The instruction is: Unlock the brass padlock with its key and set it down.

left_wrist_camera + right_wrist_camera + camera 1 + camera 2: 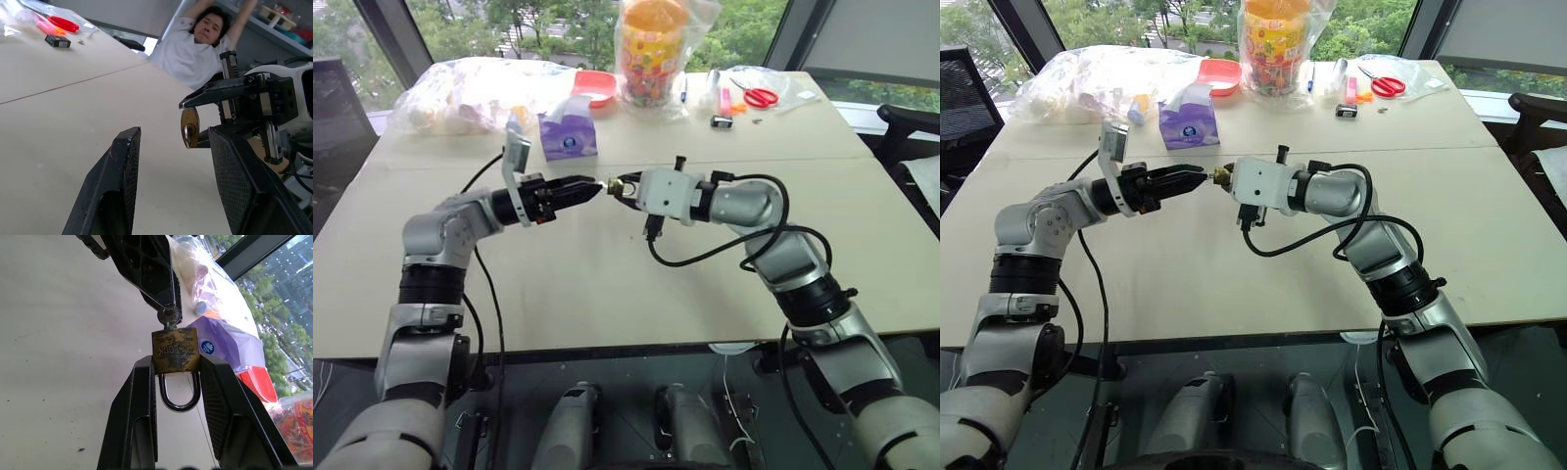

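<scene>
- Padlock position: the brass padlock (pixel 175 350) is held in mid-air above the beige table (pixel 607 294), between the two arms and well clear of the tabletop.
- Right gripper (pixel 176 377): closed on the padlock body, one finger pad on each narrow side; the silvery shackle (pixel 180 392) hangs down between the fingers toward the wrist and looks seated in the body.
- Key (pixel 167 315): inserted in the keyway, with its head standing out of the free end of the lock.
- Left gripper (pixel 171 161): jaws partly apart and level with the key; the right wrist view shows its fingers at the key head, but a firm pinch cannot be confirmed.
- Handling, judged: the lock is small, rigid and light. Smooth metal faces may slip or twist in the pads when the key is turned.
- Hold points, judged: keep the clamp on the flat sides of the body, clear of the shackle so it can spring out. Pinch the key head across its flat faces.
</scene>
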Robot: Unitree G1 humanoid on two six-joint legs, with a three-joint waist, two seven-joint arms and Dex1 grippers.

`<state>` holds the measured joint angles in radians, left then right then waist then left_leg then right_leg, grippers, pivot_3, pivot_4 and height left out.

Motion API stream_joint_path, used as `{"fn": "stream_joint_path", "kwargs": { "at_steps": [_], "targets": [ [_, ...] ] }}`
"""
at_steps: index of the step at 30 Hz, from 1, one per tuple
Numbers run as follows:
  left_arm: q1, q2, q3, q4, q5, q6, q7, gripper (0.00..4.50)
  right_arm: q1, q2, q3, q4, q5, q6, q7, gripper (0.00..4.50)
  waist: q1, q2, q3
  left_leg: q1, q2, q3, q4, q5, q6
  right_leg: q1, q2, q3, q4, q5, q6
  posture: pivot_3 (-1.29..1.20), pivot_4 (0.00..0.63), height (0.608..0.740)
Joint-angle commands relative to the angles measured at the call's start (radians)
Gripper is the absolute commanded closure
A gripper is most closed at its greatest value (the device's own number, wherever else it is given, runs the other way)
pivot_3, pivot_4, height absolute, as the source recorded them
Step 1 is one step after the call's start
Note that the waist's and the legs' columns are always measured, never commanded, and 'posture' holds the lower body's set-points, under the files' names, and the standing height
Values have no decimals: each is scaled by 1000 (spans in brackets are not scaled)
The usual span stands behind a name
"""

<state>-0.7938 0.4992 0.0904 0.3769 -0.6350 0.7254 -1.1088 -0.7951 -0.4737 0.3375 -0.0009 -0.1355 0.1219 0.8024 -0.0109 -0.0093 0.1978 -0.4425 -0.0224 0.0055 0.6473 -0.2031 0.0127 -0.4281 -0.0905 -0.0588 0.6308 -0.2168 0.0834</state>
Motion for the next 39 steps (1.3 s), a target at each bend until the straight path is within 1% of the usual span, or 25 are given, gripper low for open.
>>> {"fn": "stream_joint_path", "kwargs": {
  "at_steps": [1, 2, 3, 4, 5, 7, 11, 13, 17, 21, 27, 29, 31, 33, 34, 36, 39],
  "targets": [
    [-28, 2, 3, -9, 5, -17, -24, 2804, -2, 5, -28, -60, 2, -3, -11, 3815, 0, 0, 0, 0, 0, 0, 0, 0, 0, 0, 0, 0, 0, 0, 0, 0, 150, 740],
    [-30, 1, 2, -6, 7, -17, -30, 3107, -1, 5, -28, -62, 2, -2, -11, 3815, 0, 0, 0, 0, 0, 0, 0, 0, 0, 0, 0, 0, 0, 0, 0, 0, 150, 740],
    [-30, -1, 2, -6, 8, -17, -33, 3526, 0, 5, -28, -66, 2, 0, -10, 3815, 0, 0, 0, 0, 0, 0, 0, 0, 0, 0, 0, 0, 0, 0, 0, 0, 150, 740],
    [-32, -2, 2, -5, 10, -17, -36, 4038, 1, 5, -28, -68, 2, 1, -10, 3815, 0, 0, 0, 0, 0, 0, 0, 0, 0, 0, 0, 0, 0, 0, 0, 0, 150, 740],
    [-33, -3, 2, -4, 13, -18, -39, 4432, 2, 5, -28, -70, 2, 3, -10, 3815, 1, 0, 0, 0, 0, 0, 0, 0, 0, 0, 0, 0, 0, 0, 0, 0, 150, 740],
    [-39, -6, 1, 4, 23, -24, -43, 4476, 2, 7, -27, -77, 3, 6, -8, 3815, 0, 0, 0, 0, 0, 0, 0, 0, 0, 0, 0, 0, 0, 0, 0, 0, 150, 740],
    [-38, 1, -39, -7, 75, -75, -62, 4476, 5, 8, -25, -87, 4, 12, -5, 3815, 0, 0, 0, 0, 0, 0, 0, 0, 0, 0, 0, 0, 0, 0, 0, 0, 150, 740],
    [-32, 8, -71, -16, 126, -143, -71, 4476, 5, 8, -23, -88, 6, 14, -1, 3815, 0, 0, 0, 0, 0, 0, 0, 0, 0, 0, 0, 0, 0, 0, 0, 0, 150, 740],
    [-11, 23, -147, -43, 258, -365, -96, 4476, 7, 8, -23, -92, 11, 24, 10, 3815, 1, 0, 0, 0, 0, 0, 0, 0, 0, 0, 0, 0, 0, 0, 0, 0, 150, 740],
    [-7, 8, -167, -19, 331, -565, -104, 4476, 7, 12, -26, -91, 17, 33, 19, 3815, 1, 0, 0, 0, 0, 0, 0, 0, 0, 0, 0, 0, 0, 0, 0, 0, 150, 740],
    [-18, -30, -152, -9, 339, -660, -101, 4476, 5, 21, -31, -93, 26, 54, 30, 3815, 1, 0, 0, 0, 0, 0, 0, 0, 0, 0, 0, 0, 0, 0, 0, 0, 150, 740],
    [-28, -23, -168, 1, 368, -642, -91, 4476, 5, 21, -33, -93, 25, 58, 34, 3815, 2, 0, 0, 0, 0, 0, 0, 0, 0, 0, 0, 0, 0, 0, 0, 0, 150, 740],
    [-37, -18, -175, 7, 365, -577, -94, 4476, 4, 22, -35, -93, 22, 58, 35, 3815, 1, 0, 0, 0, 0, 0, 0, 0, 0, 0, 0, 0, 0, 0, 0, 0, 150, 740],
    [-52, -14, -144, -5, 274, -388, -118, 4476, 4, 19, -35, -94, 14, 54, 33, 3815, 0, 0, 0, 0, 0, 0, 0, 0, 0, 0, 0, 0, 0, 0, 0, 0, 150, 740],
    [-61, -9, -128, -8, 233, -303, -133, 4217, 3, 17, -33, -90, 7, 49, 31, 3815, 0, 0, 0, 0, 0, 0, 0, 0, 0, 0, 1, 0, 0, 0, 0, 0, 150, 740],
    [-73, 2, -108, -8, 186, -199, -149, 3551, 0, 13, -31, -83, -3, 38, 28, 3815, -2, 0, 0, 0, 0, 0, 0, 0, 0, 0, 1, 0, 0, 0, 0, 0, 150, 740],
    [-93, 18, -85, 5, 144, -55, -134, 2314, 3, 12, -32, -72, -11, 26, 27, 3815, -2, 0, 0, 0, 0, 0, 0, 0, 0, 0, 1, 0, 0, 0, 0, 0, 150, 740]
  ]
}}
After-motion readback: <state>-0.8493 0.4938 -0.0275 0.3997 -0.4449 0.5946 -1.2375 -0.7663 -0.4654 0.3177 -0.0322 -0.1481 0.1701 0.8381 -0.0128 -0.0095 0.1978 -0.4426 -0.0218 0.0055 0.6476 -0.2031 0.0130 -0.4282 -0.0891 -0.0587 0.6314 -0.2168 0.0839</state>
